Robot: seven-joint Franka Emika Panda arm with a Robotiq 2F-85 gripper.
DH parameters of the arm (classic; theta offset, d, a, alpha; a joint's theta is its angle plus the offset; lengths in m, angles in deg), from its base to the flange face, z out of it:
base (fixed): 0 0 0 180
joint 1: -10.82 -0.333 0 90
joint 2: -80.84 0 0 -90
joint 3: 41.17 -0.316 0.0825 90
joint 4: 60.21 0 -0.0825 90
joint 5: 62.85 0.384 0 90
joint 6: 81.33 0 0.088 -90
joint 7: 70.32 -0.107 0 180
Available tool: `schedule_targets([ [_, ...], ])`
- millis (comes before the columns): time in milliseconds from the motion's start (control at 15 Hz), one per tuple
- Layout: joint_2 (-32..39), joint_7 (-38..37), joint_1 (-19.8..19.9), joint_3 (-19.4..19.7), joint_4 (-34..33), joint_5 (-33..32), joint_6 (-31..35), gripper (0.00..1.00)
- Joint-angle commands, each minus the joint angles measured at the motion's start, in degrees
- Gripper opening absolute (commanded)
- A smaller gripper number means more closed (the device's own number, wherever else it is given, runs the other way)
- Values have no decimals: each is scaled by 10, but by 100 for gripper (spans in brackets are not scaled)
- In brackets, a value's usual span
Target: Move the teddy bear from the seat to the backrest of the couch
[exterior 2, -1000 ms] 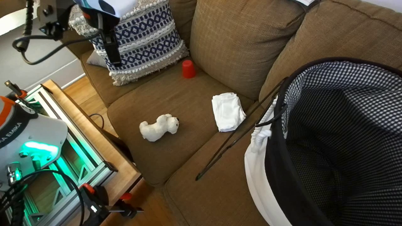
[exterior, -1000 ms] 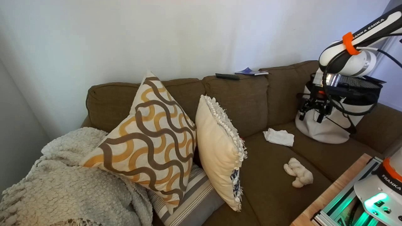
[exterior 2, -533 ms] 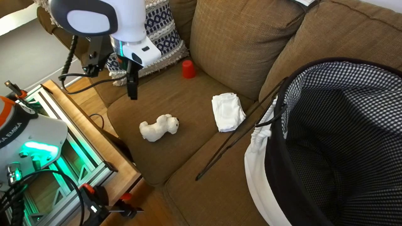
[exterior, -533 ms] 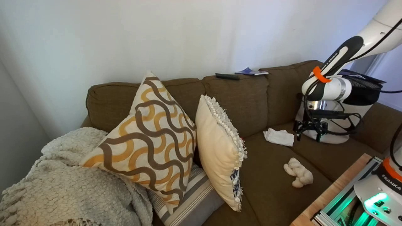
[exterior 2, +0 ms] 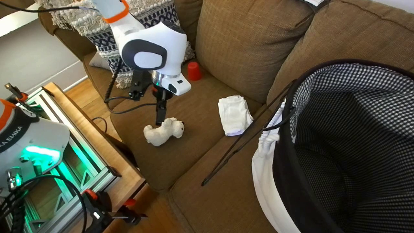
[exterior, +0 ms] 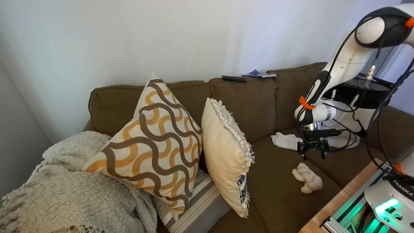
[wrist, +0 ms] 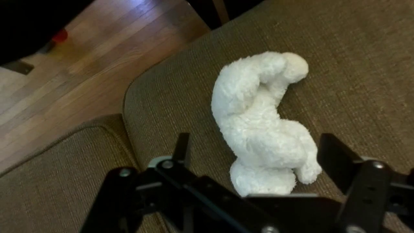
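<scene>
The teddy bear [exterior: 307, 178], cream-white and plush, lies on the brown seat [exterior: 275, 191] of the couch. It also shows in an exterior view [exterior 2: 161, 132] and in the wrist view [wrist: 262, 139]. The backrest [exterior: 244, 110] stands behind the seat against the wall. My gripper [exterior: 313, 156] is open and empty above the bear. In an exterior view its finger [exterior 2: 160, 119] overlaps the bear's far edge; contact cannot be told. In the wrist view the open fingers [wrist: 255, 139] stand on either side of the bear, which lies between and beyond them. The bear's lower end is hidden by the gripper.
A white folded cloth [exterior 2: 234, 115] and a red cup [exterior 2: 194, 71] are on the seat. A large fabric basket [exterior 2: 278, 174] stands beside them. A dark flat object [exterior: 234, 78] and a blue booklet [exterior: 258, 74] lie on the backrest top. Throw pillows [exterior: 223, 155] stand at one end.
The arm has moved down and over the seat, bringing the open gripper from in front of the basket and pillow to above the bear. The bear has not moved.
</scene>
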Motion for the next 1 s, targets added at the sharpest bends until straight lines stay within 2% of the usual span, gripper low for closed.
schedule_targets([
  [0, 147, -7, -11, 17, -142, -19, -34, 100],
  [333, 253, 11, 0, 14, -254, -19, -77, 100],
  [400, 264, 12, -1, 13, -269, -18, -79, 75],
  [467, 271, 14, -2, 12, -280, -17, -80, 74],
  [533, 269, 16, -2, 10, -283, -15, -78, 68],
  [800, 245, 26, 3, 7, -274, -12, -71, 35],
  [867, 228, 44, 7, 3, -265, -15, -85, 40],
  [933, 198, 67, 13, -3, -238, -16, -74, 69],
])
